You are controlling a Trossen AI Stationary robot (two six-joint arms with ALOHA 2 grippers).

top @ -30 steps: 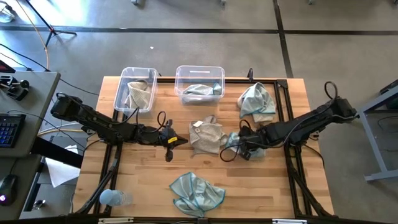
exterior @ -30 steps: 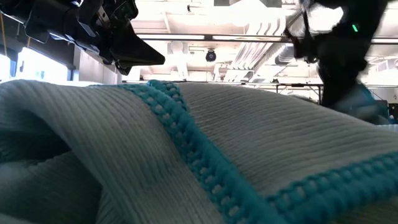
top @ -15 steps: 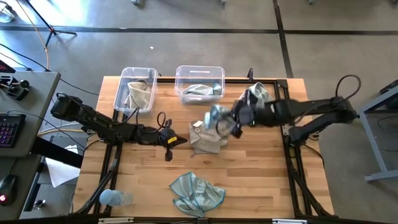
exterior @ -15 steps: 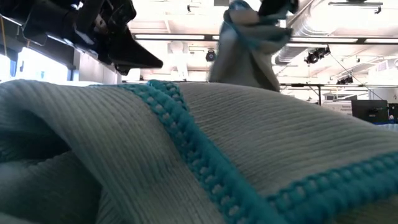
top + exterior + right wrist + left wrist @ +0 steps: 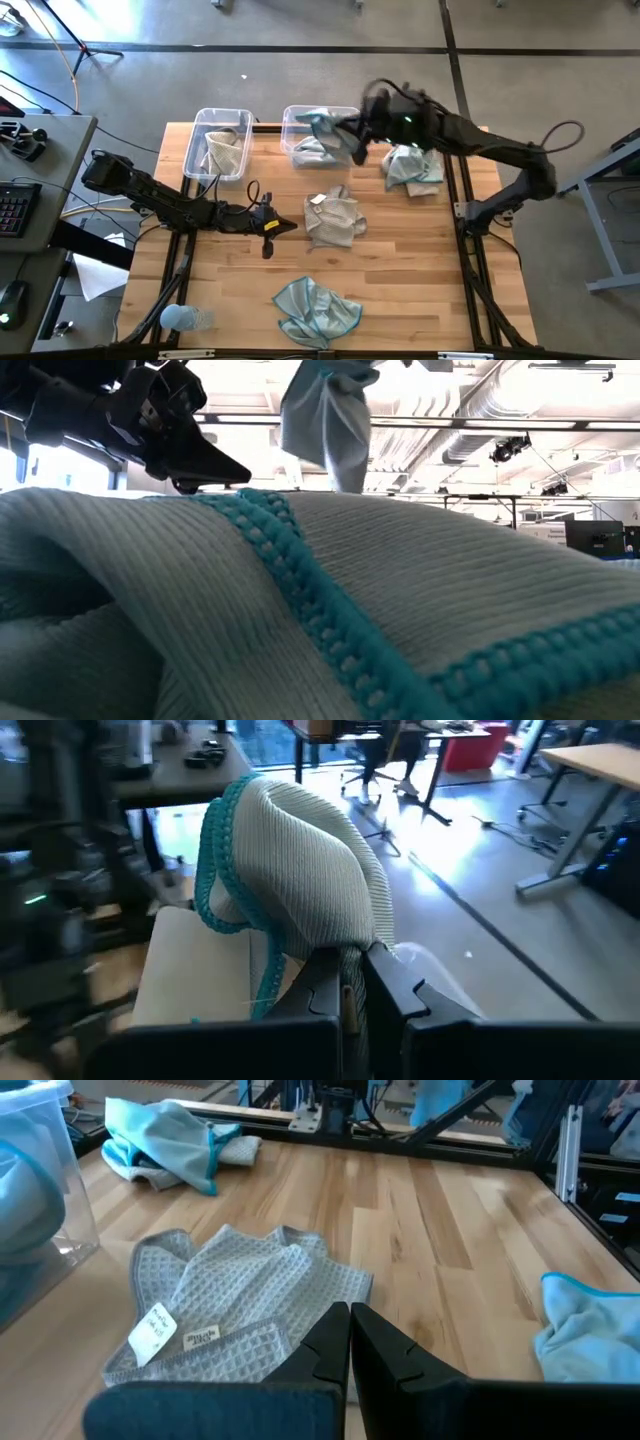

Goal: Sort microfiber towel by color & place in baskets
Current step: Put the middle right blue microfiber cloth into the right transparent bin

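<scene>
High view: the right gripper (image 5: 352, 137) is over the near-right corner of the right basket (image 5: 321, 112), clamped on a teal towel (image 5: 322, 127) that hangs over that tub's opening. A teal cloth already lies inside it. The left basket (image 5: 219, 118) sits just beside it along the far table edge and holds a beige towel (image 5: 226, 152). The left gripper (image 5: 288, 226) rests low over the table (image 5: 420, 290) centre-left, fingers pressed together with nothing between them, tip just short of a grey towel (image 5: 332, 220) lying flat mid-table. Another teal towel (image 5: 412, 166) lies by the right far edge; a crumpled teal one (image 5: 316, 308) sits near the front edge. Bare wood is free between the grey towel and the front cloth, and along the right side.

Low view: the front cloth (image 5: 330, 630) fills about the lower two thirds of the picture; above it the held towel (image 5: 327, 418) dangles, with the left gripper (image 5: 235, 467) level beside it.

Left wrist view: closed fingers (image 5: 345, 1342) point at the grey towel (image 5: 235, 1310), label tag visible; open wood lies beyond it up to the far teal towel (image 5: 170, 1138).

Right wrist view: fingers (image 5: 350, 985) pinch a ribbed pale towel with teal stitched hem (image 5: 290, 875).
</scene>
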